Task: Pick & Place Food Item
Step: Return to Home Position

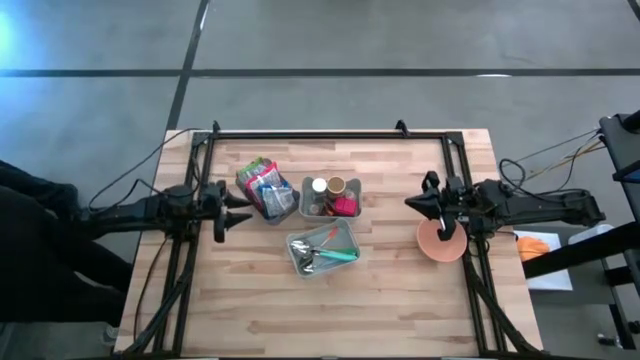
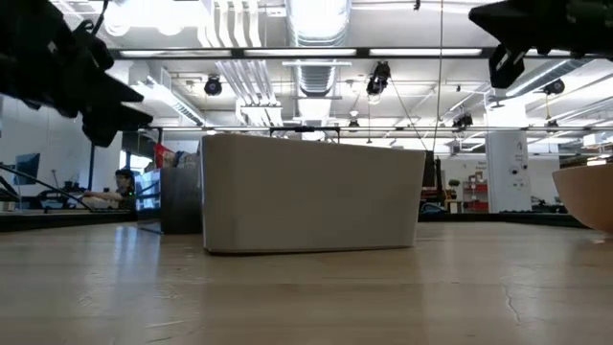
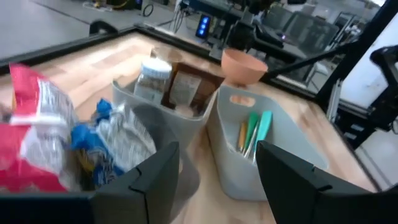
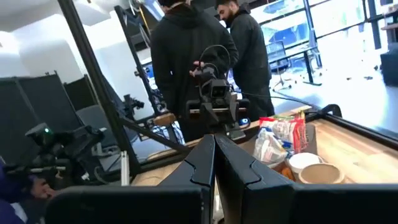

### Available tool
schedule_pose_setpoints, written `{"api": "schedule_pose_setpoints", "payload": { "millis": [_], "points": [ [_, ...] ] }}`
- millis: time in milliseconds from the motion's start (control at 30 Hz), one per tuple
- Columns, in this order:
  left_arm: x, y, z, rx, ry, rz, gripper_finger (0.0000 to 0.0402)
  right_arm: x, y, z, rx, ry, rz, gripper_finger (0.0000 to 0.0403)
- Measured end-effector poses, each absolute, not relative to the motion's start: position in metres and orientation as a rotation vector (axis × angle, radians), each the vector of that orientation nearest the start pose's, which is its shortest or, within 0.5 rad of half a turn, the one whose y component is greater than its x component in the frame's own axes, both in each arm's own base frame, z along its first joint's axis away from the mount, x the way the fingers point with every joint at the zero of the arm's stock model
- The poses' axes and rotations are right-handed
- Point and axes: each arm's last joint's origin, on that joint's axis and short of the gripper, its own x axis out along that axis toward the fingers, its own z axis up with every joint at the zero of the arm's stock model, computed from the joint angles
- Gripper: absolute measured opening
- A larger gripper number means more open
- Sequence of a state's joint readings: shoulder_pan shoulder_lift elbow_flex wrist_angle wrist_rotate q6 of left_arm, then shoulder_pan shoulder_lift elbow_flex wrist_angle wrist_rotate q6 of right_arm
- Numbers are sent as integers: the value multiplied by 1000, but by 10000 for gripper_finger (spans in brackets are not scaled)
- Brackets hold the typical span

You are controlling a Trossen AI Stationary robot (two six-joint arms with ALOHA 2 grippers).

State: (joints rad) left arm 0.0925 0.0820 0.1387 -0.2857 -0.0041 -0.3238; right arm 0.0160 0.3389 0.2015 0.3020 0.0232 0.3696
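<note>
Snack bags (image 1: 265,186) in red, blue and silver stand in a grey bin (image 1: 283,211) left of the table's middle; they also show in the left wrist view (image 3: 43,137). My left gripper (image 1: 240,210) hovers just left of that bin, level and open, with nothing between its fingers (image 3: 155,180). My right gripper (image 1: 410,203) hangs over the table's right part, shut and empty (image 4: 216,165), pointing toward the bins. Partly under the right arm, a salmon bowl (image 1: 441,243) stands on the table.
A second grey bin (image 1: 330,197) holds a jar, a cup and a pink thing. A third (image 1: 322,248) holds utensils with green handles. A black frame (image 1: 330,133) runs along the table's edges. People stand beyond the table (image 4: 186,56).
</note>
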Motion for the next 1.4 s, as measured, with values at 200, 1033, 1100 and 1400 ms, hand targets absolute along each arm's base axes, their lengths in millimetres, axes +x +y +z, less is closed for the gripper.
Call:
{"api": "schedule_pose_setpoints", "payload": {
  "millis": [200, 1033, 1100, 1400],
  "points": [
    [90, 9, 166, -327, 214, 154, 215, 115, 1, 218, 378, -169, 22, 8],
    [91, 9, 165, -335, 220, 160, 214, 113, 3, 175, 362, -57, 59, 8],
    [91, 9, 165, -335, 220, 160, 214, 113, 3, 172, 362, -23, 53, 8],
    [91, 9, 165, -335, 221, 160, 214, 113, 3, 165, 363, 45, 40, 8]
  ]
}}
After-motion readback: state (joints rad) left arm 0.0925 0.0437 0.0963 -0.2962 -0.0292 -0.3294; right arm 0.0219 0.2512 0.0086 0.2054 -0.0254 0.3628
